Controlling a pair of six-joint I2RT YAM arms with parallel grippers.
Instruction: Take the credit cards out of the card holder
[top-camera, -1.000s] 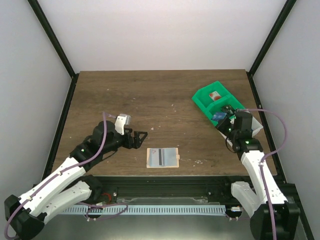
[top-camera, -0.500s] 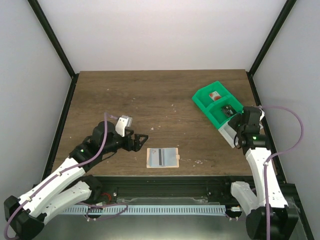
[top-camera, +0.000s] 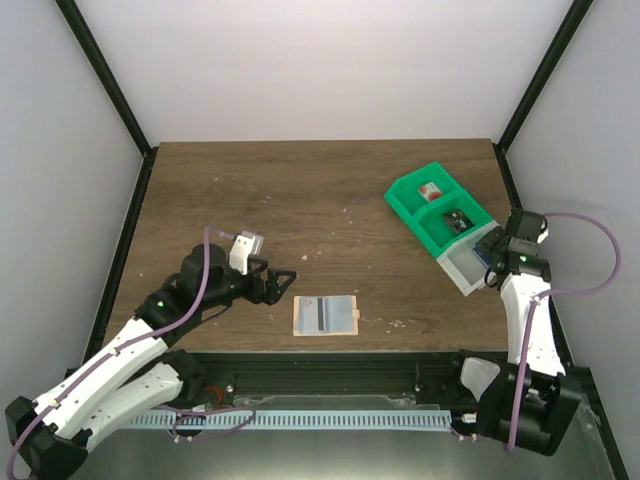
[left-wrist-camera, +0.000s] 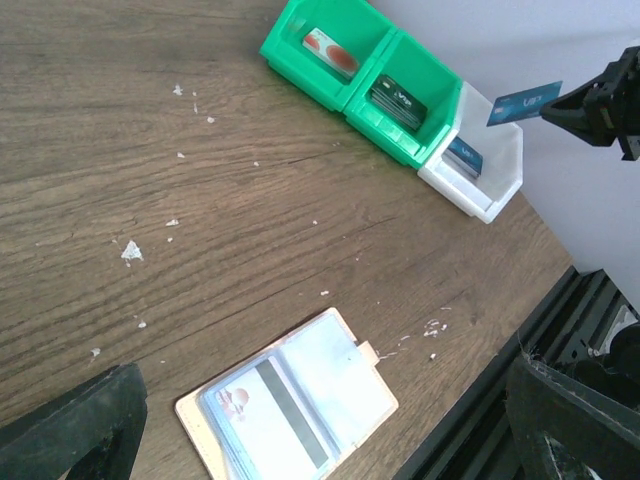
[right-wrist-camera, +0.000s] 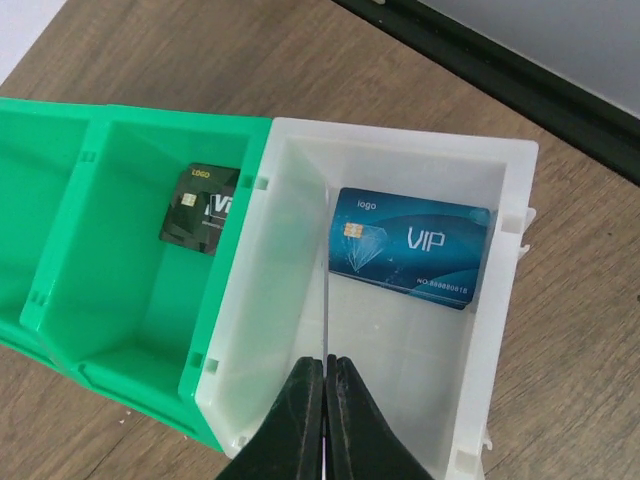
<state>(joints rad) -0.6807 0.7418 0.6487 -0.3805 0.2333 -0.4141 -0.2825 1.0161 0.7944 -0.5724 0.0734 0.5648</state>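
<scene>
The tan card holder (top-camera: 325, 315) lies open near the table's front edge. A pale credit card with a dark stripe (left-wrist-camera: 268, 420) sits in its left pocket. My left gripper (top-camera: 285, 279) is open just left of the holder, and in the left wrist view its dark fingers (left-wrist-camera: 75, 430) flank the holder (left-wrist-camera: 345, 375) from above. My right gripper (top-camera: 494, 251) is shut on a blue credit card (left-wrist-camera: 525, 103). That card shows edge-on (right-wrist-camera: 325, 280) above the tray's white compartment (right-wrist-camera: 420, 400).
A green-and-white tray (top-camera: 425, 207) stands at the right. It holds a red-and-white card (top-camera: 431, 189) in the far compartment, a dark card (right-wrist-camera: 203, 210) in the middle one and a blue VIP card (right-wrist-camera: 410, 247) in the white one. Black frame posts border the table.
My right gripper has drawn back to the right, from over the tray to its right edge, still shut on the card. The left arm has barely moved.
</scene>
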